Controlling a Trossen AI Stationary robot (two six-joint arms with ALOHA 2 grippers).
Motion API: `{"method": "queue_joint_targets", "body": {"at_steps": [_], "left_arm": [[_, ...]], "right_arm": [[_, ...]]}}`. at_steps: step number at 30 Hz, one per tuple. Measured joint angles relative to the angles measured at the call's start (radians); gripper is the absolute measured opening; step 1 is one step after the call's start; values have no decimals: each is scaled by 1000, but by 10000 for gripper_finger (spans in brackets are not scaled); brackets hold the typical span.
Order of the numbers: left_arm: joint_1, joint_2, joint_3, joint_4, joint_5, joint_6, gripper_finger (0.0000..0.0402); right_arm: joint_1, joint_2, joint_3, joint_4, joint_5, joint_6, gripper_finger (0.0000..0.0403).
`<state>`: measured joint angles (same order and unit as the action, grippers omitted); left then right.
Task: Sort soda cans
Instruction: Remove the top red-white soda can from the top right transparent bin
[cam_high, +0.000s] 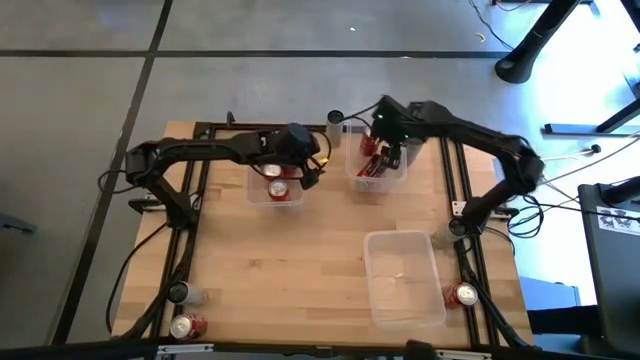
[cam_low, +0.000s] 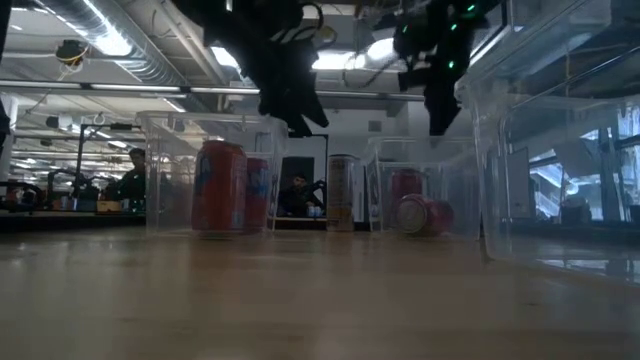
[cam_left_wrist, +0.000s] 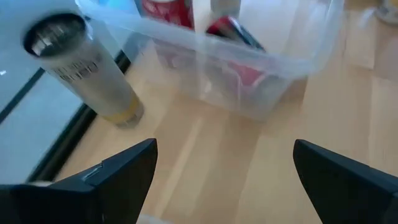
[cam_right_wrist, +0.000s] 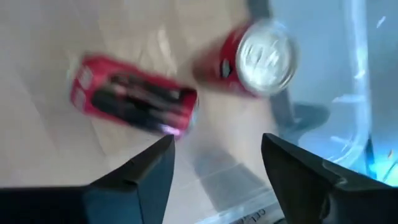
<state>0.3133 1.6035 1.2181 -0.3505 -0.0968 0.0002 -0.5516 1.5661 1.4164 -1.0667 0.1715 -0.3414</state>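
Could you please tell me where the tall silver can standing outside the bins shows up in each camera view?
High view: silver can at the table's far edge, between the two far bins.
Low view: it stands upright at centre, between those bins.
Left wrist view: upper left, beside a bin.
Right wrist view: not in it.
Shared landmark: the right-hand far bin holding red cans.

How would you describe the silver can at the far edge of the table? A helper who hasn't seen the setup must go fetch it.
Start at the two clear bins along the table's far edge, the left bin and the right bin. The silver can stands upright between them, right at the edge and outside both. It is a tall silver can; the cans in those bins are red.
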Motion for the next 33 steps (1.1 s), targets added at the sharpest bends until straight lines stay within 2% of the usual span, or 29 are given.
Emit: {"method": "queue_joint_targets", "body": {"at_steps": [7,12,17,21,26,33], "left_arm": [[-31,-7,-35,-10,12,-4,363],[-61,-13,-35,-16,12,0,363],[-80,-13,-35,-38,12,6,363],[-86,-13,-35,-41,12,3,363],[-86,-13,-35,-49,12,-3,363],[-86,-13,-35,-54,11,-23,363]], "right_arm": [[-4,99,6,-66,-25,-137,232],[-4,106,-12,-63,-123,-186,232],[13,106,-12,-81,-179,-182,232],[63,106,-12,-68,-246,-165,232],[132,106,-12,-30,-270,-136,232],[225,106,-13,130,-281,-101,232]]}}
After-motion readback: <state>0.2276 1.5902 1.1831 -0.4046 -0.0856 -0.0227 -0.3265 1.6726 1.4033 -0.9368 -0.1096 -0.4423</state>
